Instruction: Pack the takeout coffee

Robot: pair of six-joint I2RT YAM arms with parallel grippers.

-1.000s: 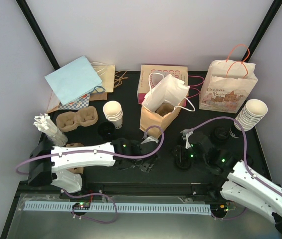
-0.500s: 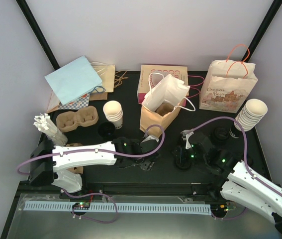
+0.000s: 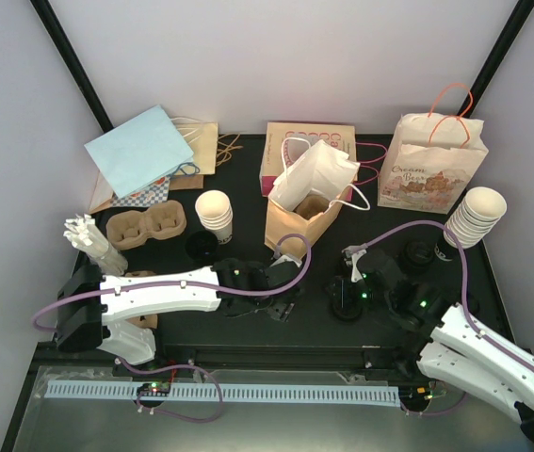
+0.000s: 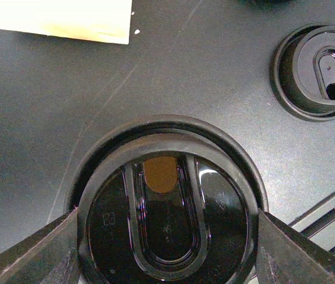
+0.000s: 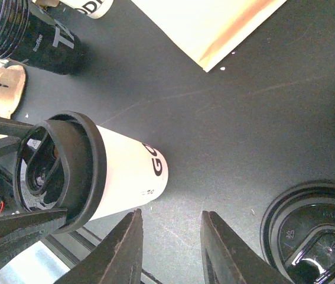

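The takeout coffee [image 5: 129, 171], a white paper cup with black lettering and a black lid [image 4: 167, 219], stands just in front of the brown paper bag [image 3: 297, 221]. My left gripper [image 4: 167, 239] comes down over it, one finger against each side of the lid's rim, shut on it; in the right wrist view its dark fingers [image 5: 13, 228] flank the lid. In the top view the left gripper [image 3: 281, 299] hides most of the cup. My right gripper [image 5: 173, 248] hovers over bare table just right of the cup, jaws parted with nothing between them.
A loose black lid [image 5: 312, 236] lies under the right arm, also seen as the lid [image 4: 318, 71]. Cream cup stacks [image 3: 215, 212] [image 3: 474, 217], the pulp carrier [image 3: 146, 226], a printed bag [image 3: 431, 169] and a pink box [image 3: 285, 151] ring the mat. Black cups [image 5: 31, 35] lie left.
My left arm has shifted slightly to the right, still gripping the lidded cup. The right arm has stayed in place.
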